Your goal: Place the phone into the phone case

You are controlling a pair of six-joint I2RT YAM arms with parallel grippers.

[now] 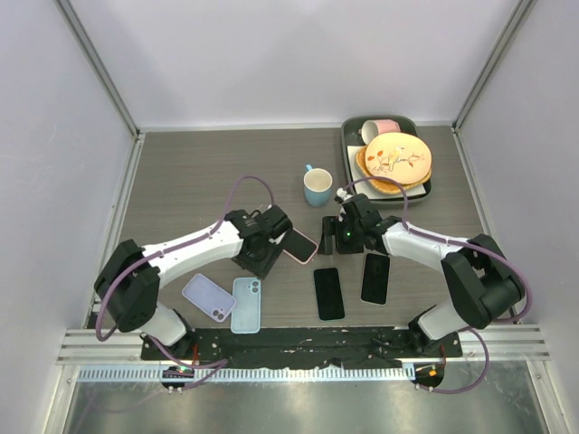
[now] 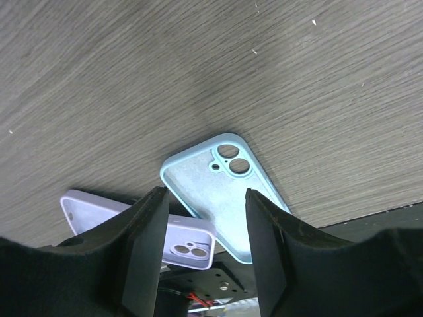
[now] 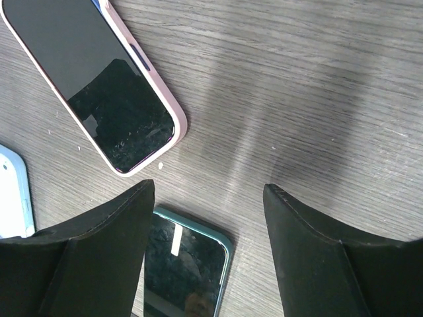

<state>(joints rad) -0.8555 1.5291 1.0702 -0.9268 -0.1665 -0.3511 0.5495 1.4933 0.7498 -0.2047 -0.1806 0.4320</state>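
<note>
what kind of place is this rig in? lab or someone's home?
Most likely a lab robot cell, not a home: blank white walls box in the table, two arms are bolted to an aluminium rail, and phones, cases and a dish tray look like staged props.

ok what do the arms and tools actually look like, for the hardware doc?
Both alike: the left arm and right arm have white links between bulky black joint housings, each with a mauve cable looping outside. A green light shows near the right wrist. The left tool and right tool have matte black, wedge-shaped fingers, no markings visible.
</note>
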